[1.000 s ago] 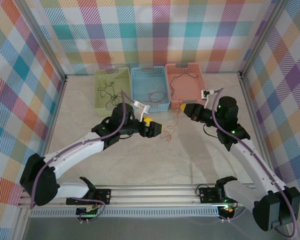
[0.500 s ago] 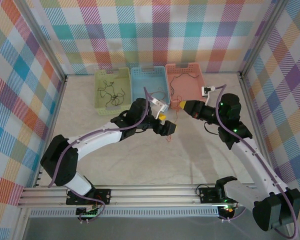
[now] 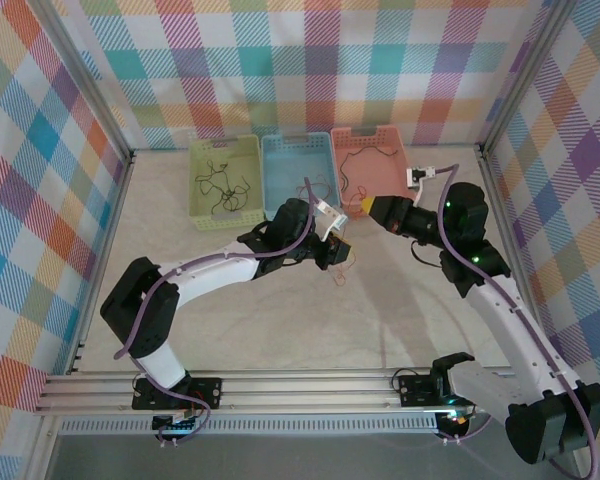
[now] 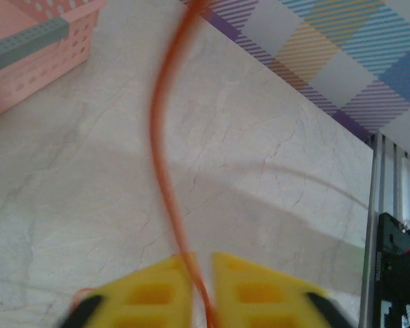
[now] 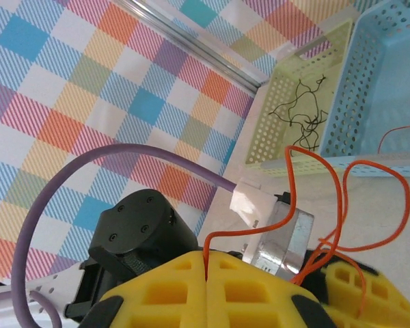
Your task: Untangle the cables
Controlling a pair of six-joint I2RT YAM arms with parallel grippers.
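Observation:
A thin orange cable (image 4: pixel 157 116) runs up from between the yellow fingers of my left gripper (image 4: pixel 201 260), which is closing on it well above the table. My right gripper (image 5: pixel 206 258) is shut on another stretch of orange cable (image 5: pixel 318 171), which loops away toward the left wrist. In the top view the left gripper (image 3: pixel 337 254) and right gripper (image 3: pixel 366 208) sit close together at mid-table. Orange strands (image 3: pixel 346 268) hang between and below them. Black cables (image 3: pixel 220 185) lie in the green basket (image 3: pixel 197 205). A red cable (image 3: pixel 310 190) lies in the blue basket (image 3: pixel 275 150).
Three baskets stand in a row at the back: green, blue and pink (image 3: pixel 392 140), the pink one holding a thin cable (image 3: pixel 348 178). Plaid walls with metal posts close in the table. The pink basket's corner (image 4: pixel 48 31) is near the left gripper.
The left arm has swung right and forward toward the right gripper, and its jaws are closing on the orange cable. The right gripper has drawn back slightly, still shut.

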